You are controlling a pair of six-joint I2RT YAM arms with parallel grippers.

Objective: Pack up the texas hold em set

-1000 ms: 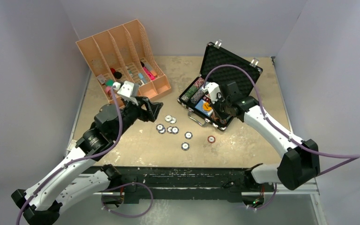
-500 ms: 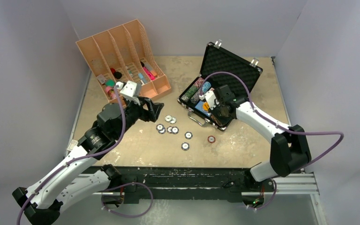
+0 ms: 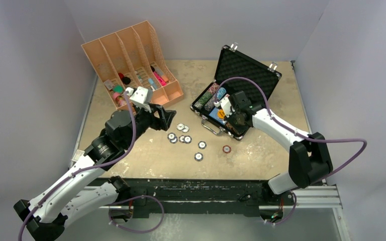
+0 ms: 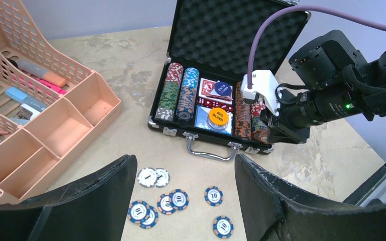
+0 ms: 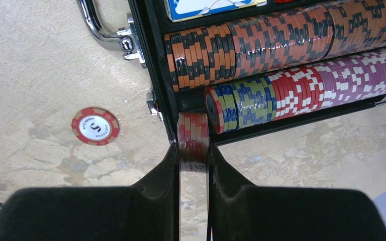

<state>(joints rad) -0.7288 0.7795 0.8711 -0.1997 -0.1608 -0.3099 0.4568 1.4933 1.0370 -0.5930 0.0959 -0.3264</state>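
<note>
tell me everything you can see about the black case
The black case lies open on the table, far right side, its lid tilted back and lined with dark egg-crate foam. Trim, latches and front handle look like silver metal. It holds rows of striped chips on edge, card decks, a blue button and a yellow big blind button. The right hand holds a small red chip stack at the rim of its near corner.

Plain grey walls enclose a worn beige tabletop.
</note>
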